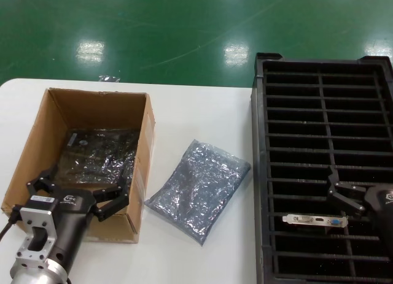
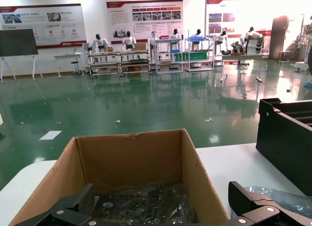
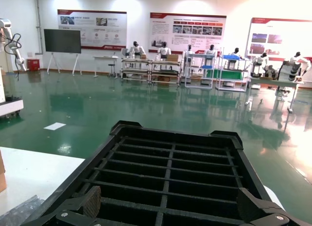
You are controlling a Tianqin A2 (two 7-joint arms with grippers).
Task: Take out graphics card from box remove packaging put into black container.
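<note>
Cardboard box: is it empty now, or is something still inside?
Not empty. The box stands open-topped, and a shiny bagged card lies flat on its floor. The open left gripper hovers at its near wall.

One cardboard box [image 1: 142, 150], one empty shiny bag [image 1: 199, 189], one black tray [image 1: 260, 173], one bare card [image 1: 314, 221], two grippers.

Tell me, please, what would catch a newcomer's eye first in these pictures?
Probably the crinkly silver packaging lying flat on the white table, between the box and the black container. Next, the graphics card, its silver bracket showing in a slot near the container's front, beside the open right pincer. The open left pincer hovers over the box's front edge, above a bagged card.
</note>
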